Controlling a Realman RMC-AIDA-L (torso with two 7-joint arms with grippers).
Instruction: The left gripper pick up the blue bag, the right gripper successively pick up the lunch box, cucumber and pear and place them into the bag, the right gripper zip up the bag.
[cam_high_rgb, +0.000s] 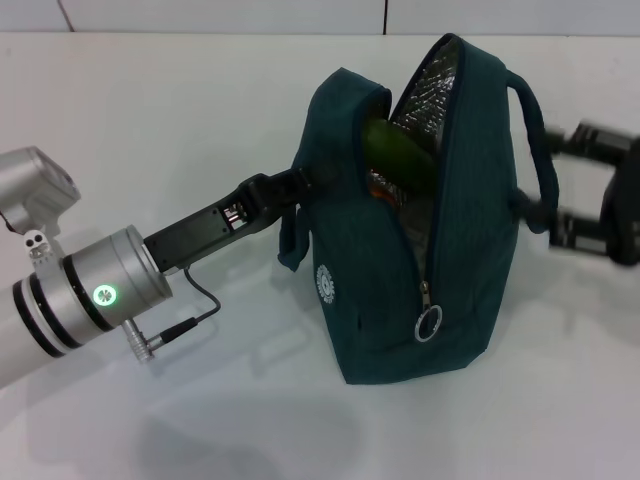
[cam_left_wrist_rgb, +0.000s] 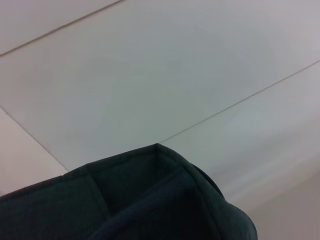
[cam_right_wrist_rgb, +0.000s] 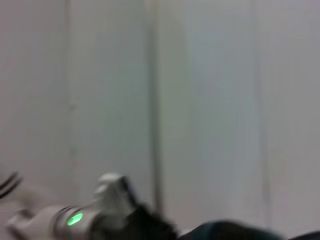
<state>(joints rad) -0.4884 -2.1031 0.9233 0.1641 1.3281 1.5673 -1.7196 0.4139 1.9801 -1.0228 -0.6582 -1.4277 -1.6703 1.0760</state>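
Blue bag (cam_high_rgb: 440, 250) standing upright at centre right of the head view on a plain white counter (cam_high_rgb: 150, 130), mouth gaping, silver foil lining showing at the top. Left claw (cam_high_rgb: 305, 183) reaching in from the lower left, pinching the bag's near handle or upper edge, probably to steady the bag and keep the mouth open for loading. Cucumber (cam_high_rgb: 400, 150) lying inside near the top of the opening, with something reddish just beneath it, maybe the lunch box sticker; pear nowhere visible on the counter, possibly already inside, impossible to confirm. Zip still undone, ring pull (cam_high_rgb: 428, 322) hanging low on the front. Right claw (cam_high_rgb: 590, 195) blurred at the right edge, just beside the far handle; fingers spread. Likely placed there for the zipping step. Pale panel seams crossing the wall behind the counter; no other room detail visible.
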